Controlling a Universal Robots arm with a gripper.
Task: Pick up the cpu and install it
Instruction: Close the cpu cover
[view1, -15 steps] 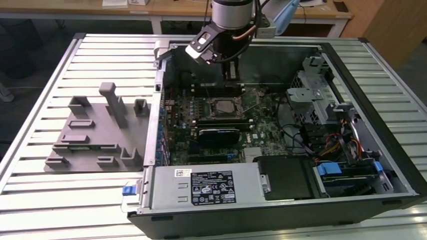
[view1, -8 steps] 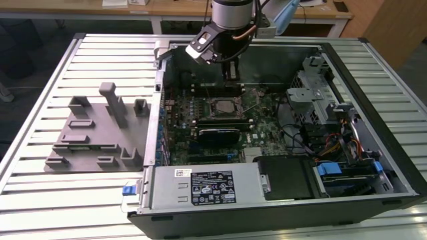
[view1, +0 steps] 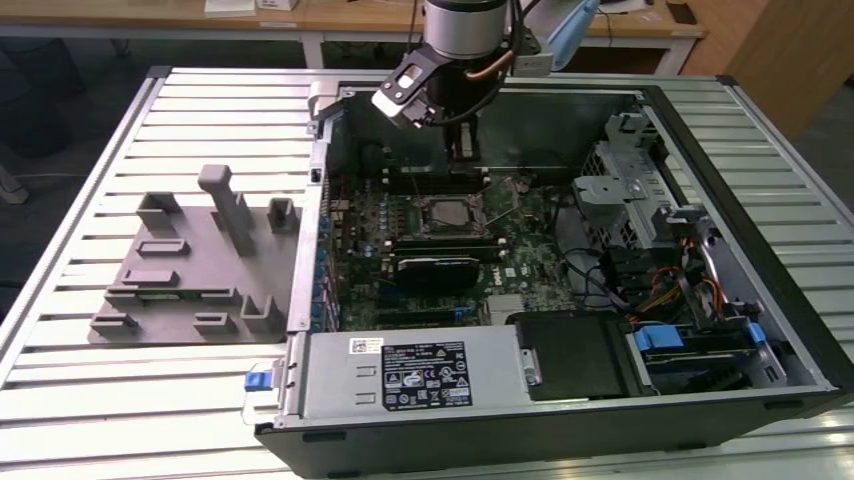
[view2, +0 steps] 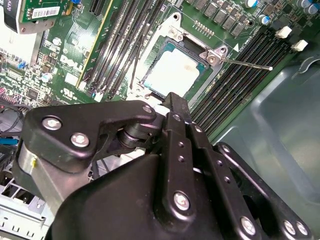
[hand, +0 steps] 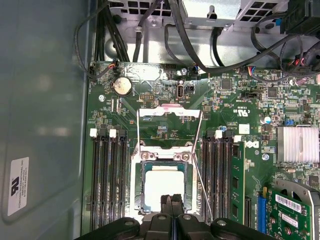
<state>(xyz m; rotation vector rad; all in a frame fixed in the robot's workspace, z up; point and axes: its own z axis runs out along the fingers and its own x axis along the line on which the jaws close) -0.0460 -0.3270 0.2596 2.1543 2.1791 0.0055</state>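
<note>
Hovering with its fingers pressed together and holding nothing, the claw (hand: 172, 199) hangs just above the cpu (hand: 164, 186). The cpu lies flat, shiny top up, in the black socket frame (hand: 137, 190) directly beneath the fingertips, apart from them. Beyond it the metal load plate (hand: 167, 112) stands open. Memory slots (hand: 107, 180) flank the socket on both sides. Farther out, the open computer case (view1: 534, 445) rests on the slatted table (view1: 80, 400), with a grey fixture block (view1: 174, 270) well apart from the claw, toward the exterior view's left.

Socket (hand: 162, 156) between close memory slots (hand: 107, 185)
</note>
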